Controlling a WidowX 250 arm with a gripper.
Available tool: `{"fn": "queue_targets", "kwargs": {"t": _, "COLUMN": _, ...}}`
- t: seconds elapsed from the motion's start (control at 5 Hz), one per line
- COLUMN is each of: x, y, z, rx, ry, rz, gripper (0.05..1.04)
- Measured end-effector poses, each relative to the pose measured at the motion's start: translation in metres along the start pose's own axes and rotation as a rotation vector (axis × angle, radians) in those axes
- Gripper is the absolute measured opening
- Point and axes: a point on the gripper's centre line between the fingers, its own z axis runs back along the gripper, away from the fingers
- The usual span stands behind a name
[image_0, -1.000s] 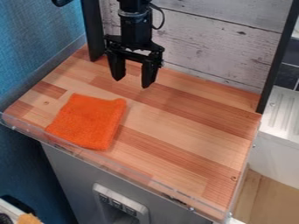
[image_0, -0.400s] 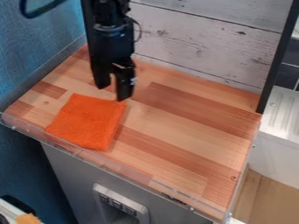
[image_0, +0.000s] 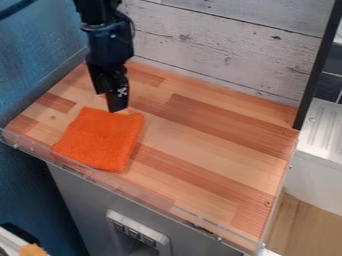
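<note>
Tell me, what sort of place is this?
Probably a small test station made up like a kitchen corner: a black robot gripper hangs by an orange cloth on a wood-patterned worktop, with a whitish plank-look panel behind.

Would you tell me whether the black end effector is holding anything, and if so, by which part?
Nothing appears to be held: the orange fabric cloth lies flat on the wood-patterned counter, with the end effector at the cloth's far edge.

The top edge cuts off the arm (image_0: 109, 40); any contact between hand (image_0: 111, 103) and cloth (image_0: 100, 140) is unclear.
</note>
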Motion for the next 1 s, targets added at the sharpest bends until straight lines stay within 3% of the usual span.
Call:
{"fn": "queue_targets", "kwargs": {"t": 0.4, "x": -0.018, "y": -0.003, "z": 0.01, "rx": 0.004, "ry": -0.019, "rz": -0.172, "gripper": 0.998}}
{"fn": "queue_targets", "kwargs": {"t": 0.6, "x": -0.022, "y": -0.006, "z": 0.013, "rx": -0.012, "ry": -0.015, "rz": -0.23, "gripper": 0.94}}
{"fn": "queue_targets", "kwargs": {"t": 1.0, "x": -0.024, "y": -0.008, "z": 0.011, "rx": -0.033, "ry": -0.005, "rz": -0.281, "gripper": 0.357}}
